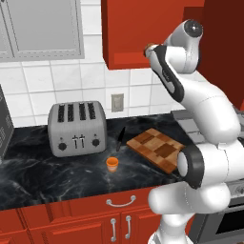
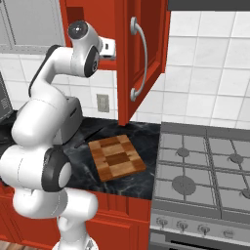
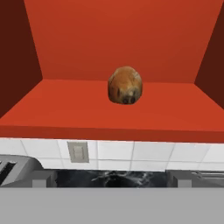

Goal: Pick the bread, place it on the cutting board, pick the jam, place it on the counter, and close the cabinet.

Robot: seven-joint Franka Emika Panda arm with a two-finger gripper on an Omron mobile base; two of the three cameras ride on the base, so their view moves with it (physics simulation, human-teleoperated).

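The bread [image 3: 125, 85], a round brown loaf, sits alone on the floor of the open red cabinet [image 3: 109, 35], straight ahead in the hand view and some way off. A brown bit of the bread [image 1: 150, 46] peeks past my hand. My gripper [image 1: 148, 49] [image 2: 115, 49] is raised to the cabinet's mouth, level with its shelf; its fingers are wide open, and nothing is held in front of the camera. The cabinet door [image 2: 144, 53] stands swung open. The orange jam [image 1: 112, 164] stands on the black counter [image 1: 43, 171]. Right of it lies the checkered cutting board [image 1: 157, 148] [image 2: 116, 158], bare.
A silver toaster [image 1: 77, 127] stands at the back of the counter, left of the board. A dark knife [image 1: 120, 138] lies between toaster and board. A stove [image 2: 205, 171] adjoins the counter on the right. A wall outlet [image 3: 78, 152] sits below the cabinet.
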